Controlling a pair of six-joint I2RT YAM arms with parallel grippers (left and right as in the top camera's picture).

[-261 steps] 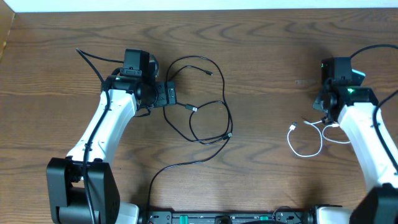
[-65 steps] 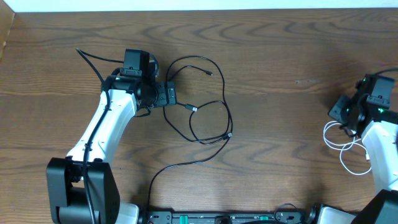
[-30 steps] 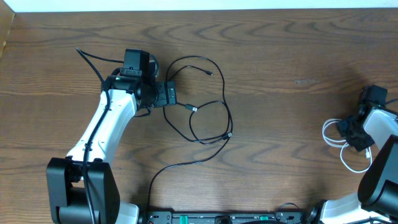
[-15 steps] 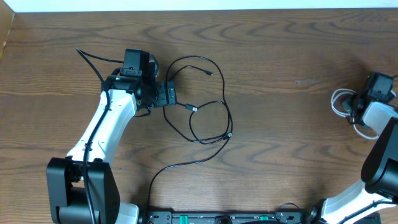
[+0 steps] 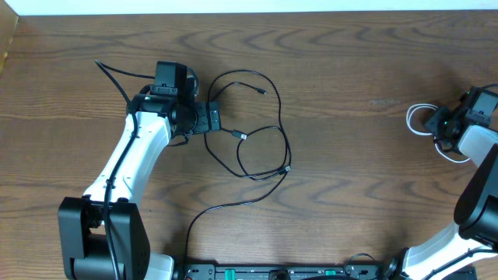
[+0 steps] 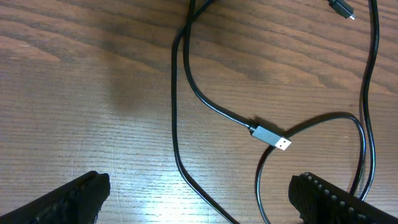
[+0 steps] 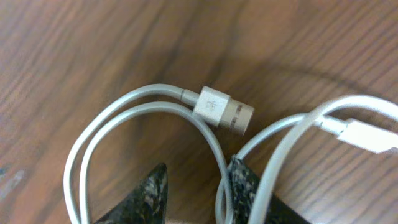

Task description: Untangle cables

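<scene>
White cable (image 7: 214,106) strand between parted right fingers (image 7: 149,194)

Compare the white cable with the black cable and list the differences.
Shape: the white cable is bunched in small tight loops; the black cable sprawls in wide, crossing loops. Place: the white cable sits at the far right of the table, one strand passing through the right gripper; the black cable lies mid-table before the open left gripper, untouched. Both are thin and end in USB plugs.
</scene>
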